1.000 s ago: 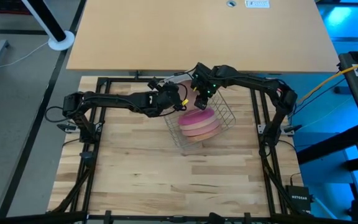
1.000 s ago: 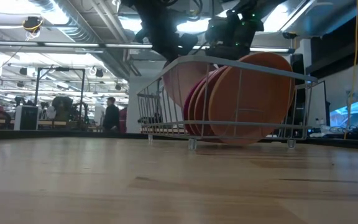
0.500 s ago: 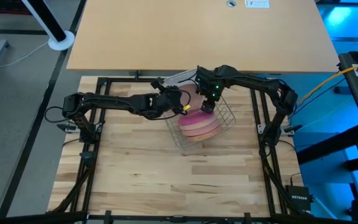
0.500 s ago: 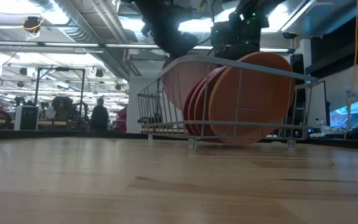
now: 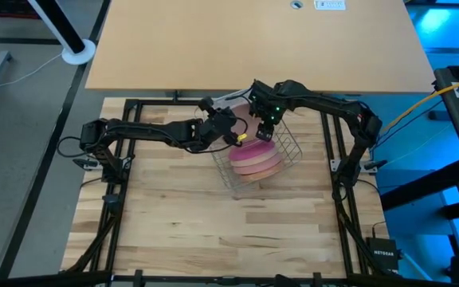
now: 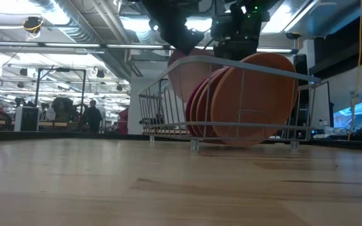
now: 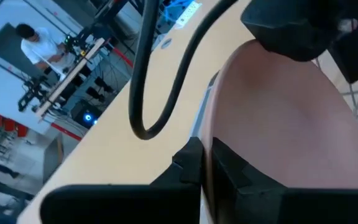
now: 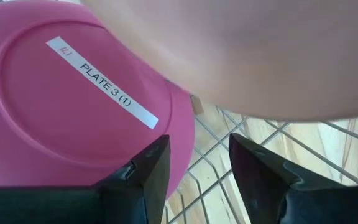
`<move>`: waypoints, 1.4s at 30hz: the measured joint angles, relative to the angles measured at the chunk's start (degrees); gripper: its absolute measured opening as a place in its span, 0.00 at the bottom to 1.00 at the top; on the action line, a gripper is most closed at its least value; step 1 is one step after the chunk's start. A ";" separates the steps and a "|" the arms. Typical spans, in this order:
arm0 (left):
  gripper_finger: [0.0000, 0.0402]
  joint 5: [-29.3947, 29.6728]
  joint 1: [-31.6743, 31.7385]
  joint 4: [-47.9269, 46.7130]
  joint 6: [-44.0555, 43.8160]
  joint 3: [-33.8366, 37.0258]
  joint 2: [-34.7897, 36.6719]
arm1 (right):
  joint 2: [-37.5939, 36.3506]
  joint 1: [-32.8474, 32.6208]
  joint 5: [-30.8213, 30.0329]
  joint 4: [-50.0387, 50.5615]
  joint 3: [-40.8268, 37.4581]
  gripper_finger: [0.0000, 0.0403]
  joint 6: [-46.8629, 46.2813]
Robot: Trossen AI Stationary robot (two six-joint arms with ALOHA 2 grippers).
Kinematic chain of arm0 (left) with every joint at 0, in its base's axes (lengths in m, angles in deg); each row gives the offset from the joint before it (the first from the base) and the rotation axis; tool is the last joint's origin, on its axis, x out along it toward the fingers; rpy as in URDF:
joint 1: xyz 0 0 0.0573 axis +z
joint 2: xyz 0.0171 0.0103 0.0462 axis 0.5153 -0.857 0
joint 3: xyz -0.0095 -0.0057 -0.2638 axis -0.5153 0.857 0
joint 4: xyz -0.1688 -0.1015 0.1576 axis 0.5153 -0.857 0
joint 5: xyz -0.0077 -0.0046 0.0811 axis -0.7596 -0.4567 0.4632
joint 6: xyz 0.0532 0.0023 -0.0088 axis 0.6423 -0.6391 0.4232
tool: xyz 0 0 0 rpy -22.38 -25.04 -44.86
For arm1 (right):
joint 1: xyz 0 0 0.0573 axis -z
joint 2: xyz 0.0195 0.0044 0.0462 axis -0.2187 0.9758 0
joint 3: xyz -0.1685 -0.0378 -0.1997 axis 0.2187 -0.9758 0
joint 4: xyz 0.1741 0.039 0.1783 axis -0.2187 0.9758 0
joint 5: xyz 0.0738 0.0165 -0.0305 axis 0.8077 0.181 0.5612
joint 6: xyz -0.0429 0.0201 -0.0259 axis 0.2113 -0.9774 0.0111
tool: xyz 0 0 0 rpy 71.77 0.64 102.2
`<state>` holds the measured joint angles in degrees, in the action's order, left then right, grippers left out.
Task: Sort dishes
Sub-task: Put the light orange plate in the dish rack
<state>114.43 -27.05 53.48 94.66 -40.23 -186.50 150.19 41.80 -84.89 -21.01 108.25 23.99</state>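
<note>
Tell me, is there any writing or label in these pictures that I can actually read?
"PLATE 3 (1)": white sticker on the magenta plate, right wrist view.
"NETGEAR": small dark box at the table's corner, high view.
White sign on the far tabletop: too small to read.
Small mark at the sticker's end: unreadable.

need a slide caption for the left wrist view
Left gripper fingers clamp the rim of a pale peach-pink plate, with the right arm close above it.

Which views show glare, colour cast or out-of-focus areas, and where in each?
Low view: bright ceiling lights glare behind the silver wire basket rack, leaving both arms as dark silhouettes. High view: a blue cast tints the floor along the right edge. Right wrist view: the pale peach-pink round plastic plate is out of focus, while the bright magenta round plastic plate has a readable label.
</note>
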 joint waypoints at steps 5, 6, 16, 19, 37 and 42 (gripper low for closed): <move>0.00 -2.22 -0.06 -0.31 5.82 0.00 -0.23 | 0.04 0.06 -0.74 -1.23 0.08 0.42 -0.48; 0.00 -3.08 -0.39 0.17 6.45 0.00 -0.26 | 0.05 0.28 -1.14 -2.28 0.24 0.42 -0.54; 0.00 -6.87 -1.22 3.63 10.15 -0.07 -0.98 | 0.11 0.09 0.91 -3.39 -0.02 0.42 -0.73; 0.00 -6.69 -1.31 4.15 10.94 -0.07 -0.98 | 0.11 0.13 0.83 -3.00 -0.02 0.42 -0.77; 0.00 -8.05 -3.10 6.21 13.96 0.02 -1.03 | 0.04 0.04 -2.38 -3.72 0.02 0.42 -1.50; 0.00 -8.56 -3.71 6.16 13.94 0.02 -0.98 | 0.04 0.02 -2.14 -2.54 0.02 0.42 -1.15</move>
<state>105.87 -30.76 59.64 108.60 -40.21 -187.48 150.23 41.82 -87.03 -23.55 108.27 22.84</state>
